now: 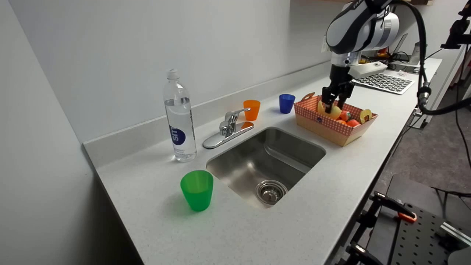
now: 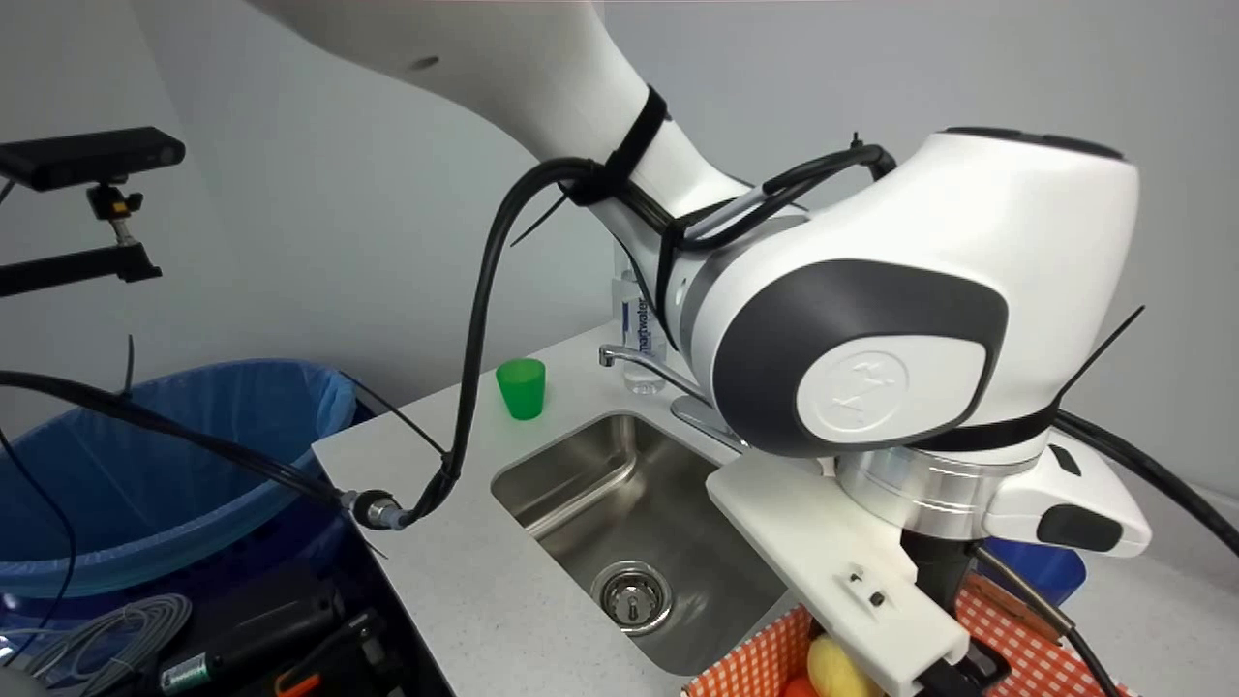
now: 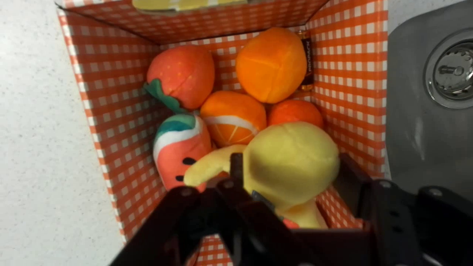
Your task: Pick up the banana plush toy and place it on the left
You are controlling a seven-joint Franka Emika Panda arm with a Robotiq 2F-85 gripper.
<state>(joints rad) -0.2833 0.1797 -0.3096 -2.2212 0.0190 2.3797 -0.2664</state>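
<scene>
In the wrist view, a round pale-yellow plush (image 3: 295,157) lies between my fingers. It also shows in both exterior views (image 1: 334,113) (image 2: 838,670). A curved, tapering pale-yellow piece like a banana (image 3: 208,165) sticks out left behind one finger. Another yellow part (image 3: 305,214) shows below. Whether these join the round plush is hidden. My gripper (image 3: 290,168) reaches down into the red-checkered basket (image 1: 320,127), its two fingers touching the round plush on both sides. The gripper (image 1: 335,106) appears shut on it. In an exterior view the arm hides the fingers.
The basket also holds a strawberry plush (image 3: 186,75), an orange plush (image 3: 271,64), an orange-slice plush (image 3: 234,114) and a watermelon plush (image 3: 181,147). A sink (image 1: 266,165), faucet (image 1: 230,127), water bottle (image 1: 180,121), and green (image 1: 197,190), orange (image 1: 251,110) and blue (image 1: 286,103) cups stand nearby.
</scene>
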